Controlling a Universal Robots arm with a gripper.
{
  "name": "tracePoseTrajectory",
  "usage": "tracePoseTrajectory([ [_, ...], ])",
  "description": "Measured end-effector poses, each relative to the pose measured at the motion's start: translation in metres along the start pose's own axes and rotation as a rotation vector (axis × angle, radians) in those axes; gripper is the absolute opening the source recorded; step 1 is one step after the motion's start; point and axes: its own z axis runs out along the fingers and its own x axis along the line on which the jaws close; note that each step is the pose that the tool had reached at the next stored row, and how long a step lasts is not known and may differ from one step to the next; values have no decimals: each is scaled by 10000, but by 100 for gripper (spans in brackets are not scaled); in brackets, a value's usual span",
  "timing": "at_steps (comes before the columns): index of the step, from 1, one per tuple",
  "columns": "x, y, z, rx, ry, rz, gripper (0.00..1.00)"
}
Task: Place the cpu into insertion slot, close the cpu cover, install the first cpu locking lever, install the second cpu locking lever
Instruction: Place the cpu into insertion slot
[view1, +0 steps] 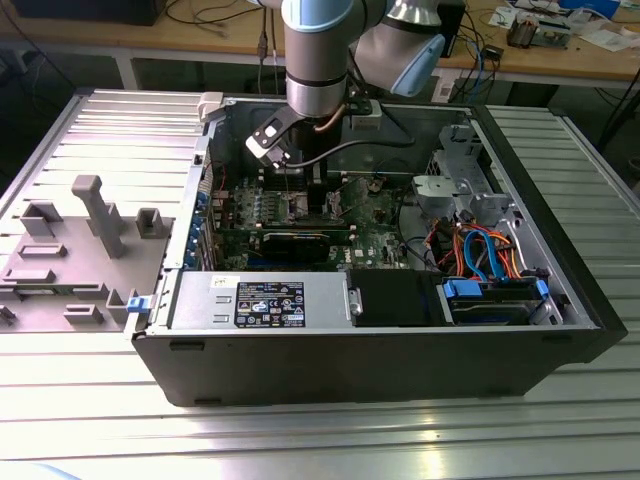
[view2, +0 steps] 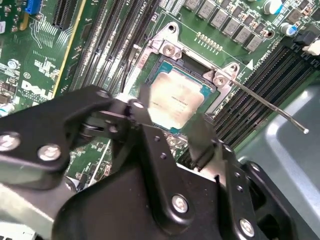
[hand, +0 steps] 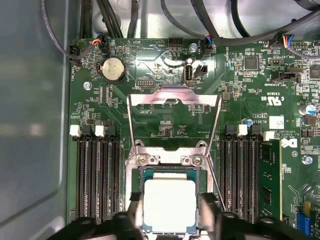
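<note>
The cpu (hand: 170, 204) lies flat in the insertion slot (hand: 170, 159), its silver top facing up, on the green motherboard (view1: 372, 222). My gripper (hand: 170, 212) reaches down over it, with one finger beside each of two opposite edges, closing on the cpu. The second wrist view shows the same scene, the cpu (view2: 176, 97) sitting between the fingertips of the gripper (view2: 170, 107). The cpu cover (hand: 172, 96) is swung open behind the slot. A thin locking lever (view2: 265, 102) sticks out unlatched beside the slot's rim (view2: 167, 48). My arm (view1: 318, 60) reaches into the open computer case.
Long black memory slots (hand: 95, 175) flank the socket on both sides, one holding a green module (hand: 270, 175). A coin battery (hand: 113, 69) and cables (hand: 125, 20) lie beyond the cover. A power supply (view1: 260, 300), a drive cage (view1: 495, 295) and the case walls (view1: 300, 375) hem in the board.
</note>
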Motion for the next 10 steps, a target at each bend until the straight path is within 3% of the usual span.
tracePoseTrajectory([
  [6, -1, 1, -12, 36, 6, 0, 23],
  [7, -1, 2, -12, 39, 5, 0, 23],
  [9, -1, 1, -12, 41, 4, 1, 11],
  [10, -1, 2, -13, 43, 4, 0, 11],
])
